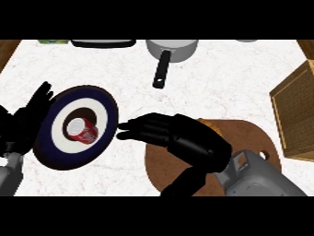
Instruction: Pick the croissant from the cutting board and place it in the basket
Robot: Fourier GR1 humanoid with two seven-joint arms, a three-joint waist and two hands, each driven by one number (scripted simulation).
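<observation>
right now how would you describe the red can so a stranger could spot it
Find the round plate with a dark blue rim at the counter's left, beside the left hand. In its centre lies the red can, the only red thing there; the right hand is over the cutting board.

Plate (59, 152) navy-rimmed, white inside (dark centre); can (82, 130) red; basket (307, 110) tan woven.

Woven wicker basket (307, 115), smooth wooden cutting board (254, 133), speckled white stone counter (220, 78).
</observation>
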